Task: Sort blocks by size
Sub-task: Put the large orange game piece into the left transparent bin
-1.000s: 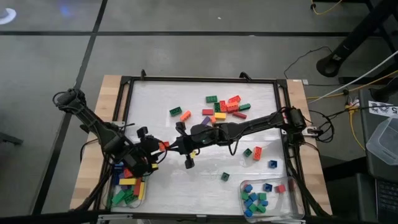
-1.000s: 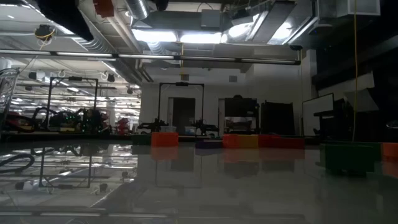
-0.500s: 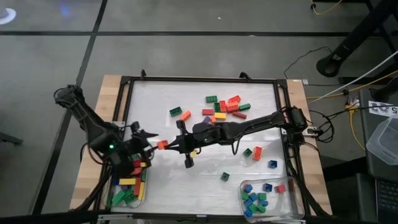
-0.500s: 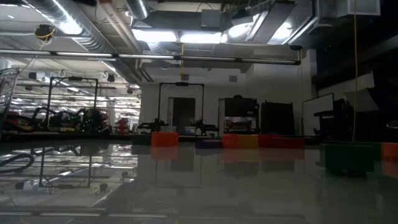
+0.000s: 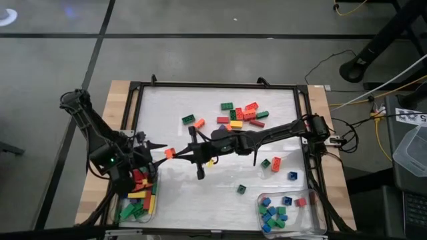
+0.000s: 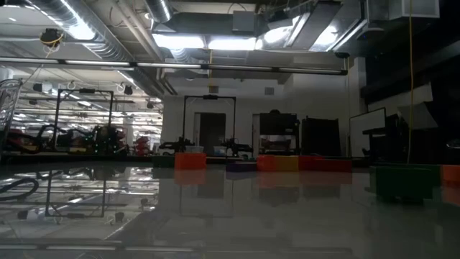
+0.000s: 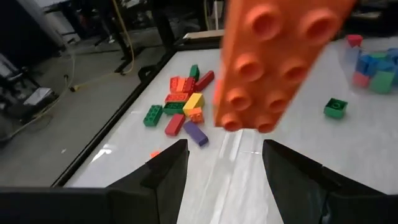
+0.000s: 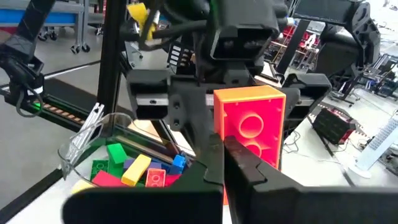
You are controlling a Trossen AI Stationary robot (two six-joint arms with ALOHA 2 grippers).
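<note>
My right gripper (image 5: 177, 155) reaches across the white table from the right and is shut on an orange block (image 5: 169, 153), held well above the surface. My left gripper (image 5: 155, 151) faces it from the left, open, with its fingers (image 7: 168, 171) just short of the orange block (image 7: 273, 62) and touching nothing. Loose blocks lie in a pile (image 5: 240, 115) at the far middle. A few more blocks (image 5: 275, 163) lie to the right. The low view shows neither gripper. My right gripper pinches one end of the orange block (image 8: 247, 155) between its two fingers, which come in level from the table's right side. The rest of the block sticks out past the fingertips toward my left gripper. The block is lifted clear of the table.
A clear tray (image 5: 137, 200) with long blocks sits at the near left, below my left arm. A second clear tray (image 5: 287, 210) with small blocks sits at the near right. A black frame (image 5: 213, 85) borders the table. The middle near part of the table is bare.
My left gripper has drawn back from the orange block toward the table's left edge, risen and swung round, staying open. My right gripper has risen a little and tipped up to level, keeping the block.
</note>
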